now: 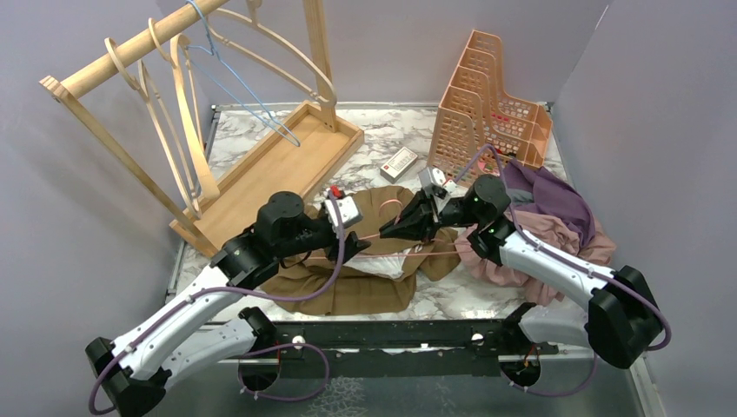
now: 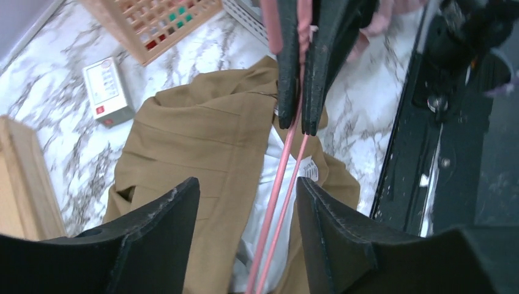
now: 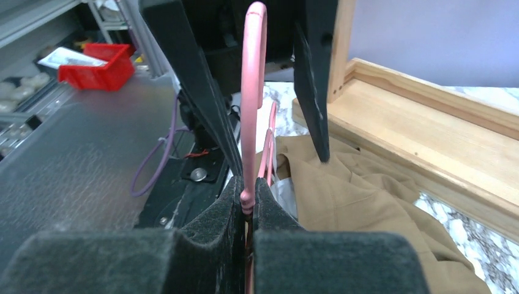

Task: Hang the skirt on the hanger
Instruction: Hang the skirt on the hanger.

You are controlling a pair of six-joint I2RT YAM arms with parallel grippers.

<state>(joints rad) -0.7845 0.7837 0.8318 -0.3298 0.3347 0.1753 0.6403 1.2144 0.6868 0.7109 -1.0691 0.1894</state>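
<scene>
Closest to its own wrist camera, my right gripper (image 3: 247,191), black with foam-padded jaws, is clamping fully shut on the thin pink wire hanger (image 3: 253,92). It is pinching the hanger just below the hook, so the hook is pointing away from me and the frame is reaching out stiff over the cloth. Facing it from the other side, my left gripper (image 2: 246,184) is standing with jaws wide apart and gripping nothing. The two pink wires are running up between its fingers, touching neither one as far as I am seeing. I am judging this as one hand bracing the hanger while the other is lining up to take a wire or the cloth beneath; I am not able to say which. The tan woven skirt (image 2: 196,141) is lying rumpled on the white marble-patterned table (image 2: 367,104), directly under both grippers and not hanging yet. The wires are crossing its pale inner side, and whether they are threaded into the waist is not showing. The skirt is sitting below my left fingers, apart from them, and well below my right fingertips. The wooden clothes rack with tray base (image 1: 278,161) is standing at left, its tray right beside the skirt, and a heap of purple and pink clothes (image 1: 556,217) is lying beside my right arm.
</scene>
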